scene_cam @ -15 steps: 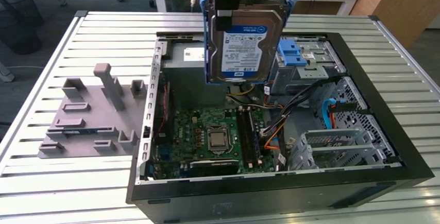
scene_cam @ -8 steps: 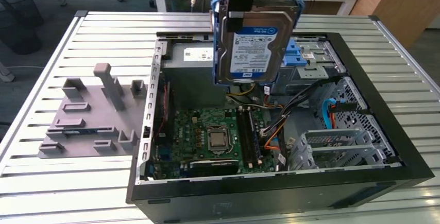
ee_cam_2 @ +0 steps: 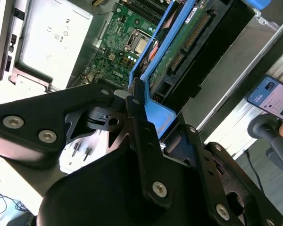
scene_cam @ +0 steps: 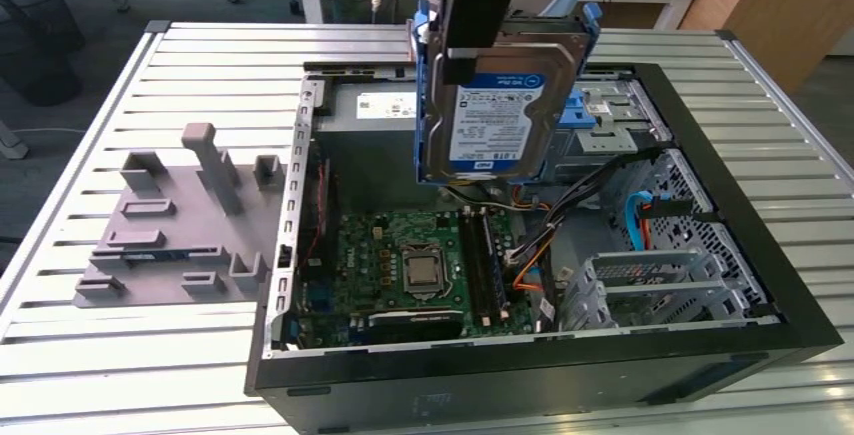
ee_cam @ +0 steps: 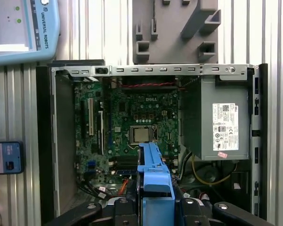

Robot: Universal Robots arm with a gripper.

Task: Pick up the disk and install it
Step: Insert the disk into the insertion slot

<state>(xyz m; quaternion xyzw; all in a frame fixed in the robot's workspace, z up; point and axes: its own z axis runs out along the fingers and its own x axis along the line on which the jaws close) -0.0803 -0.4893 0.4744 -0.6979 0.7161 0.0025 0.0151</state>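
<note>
So the pickup half looks done. The gripper (scene_cam: 470, 55) is clamped on the disk (scene_cam: 491, 120), pinching it near its upper edge, and in both wrist views the black fingers (ee_cam_2: 140, 110) are closed on the blue rail. The disk hangs on edge in the air over the open case (scene_cam: 754, 285) with its label facing the exterior camera. It's above the gap between the power supply (scene_cam: 380, 107) and the drive cage (scene_cam: 617, 120), and well clear of the motherboard (scene_cam: 414, 265) below. It isn't touching the case anywhere I can see. The install half isn't done: the disk isn't seated in any bay and there's no cable on it. The grey fixture (scene_cam: 174, 225) sits on the table (scene_cam: 200, 65) beside the case, on the exterior view's left.
</note>
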